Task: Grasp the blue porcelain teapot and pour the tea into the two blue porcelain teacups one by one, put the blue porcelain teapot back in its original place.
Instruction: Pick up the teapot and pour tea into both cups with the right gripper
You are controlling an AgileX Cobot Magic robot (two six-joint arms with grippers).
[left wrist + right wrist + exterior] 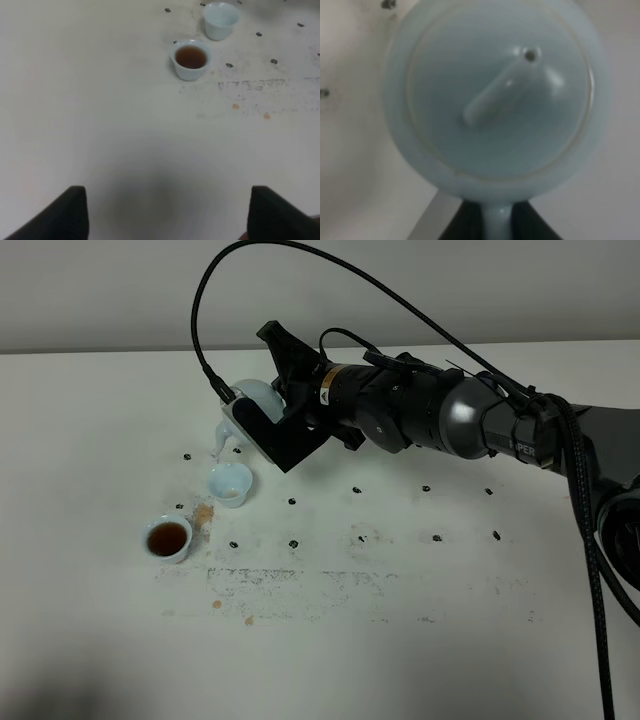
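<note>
Teapot handle in right tool

Right arm spans from right edge to upper centre, wrist rolled; right gripper jaws clamped. Left gripper jaws spread.

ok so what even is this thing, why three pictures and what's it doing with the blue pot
It is a robot with two arms, each ending in a gripper. One picture comes from a camera mounted high above the white table; the other two come from cameras on the arms' wrists. In the overhead view the right gripper holds the blue porcelain teapot by its handle, tilted with the spout over the farther teacup. The nearer teacup already holds reddish-brown tea. The right wrist picture is a close look at the teapot's lid. The left gripper hangs open over bare table, holding nothing.
</note>
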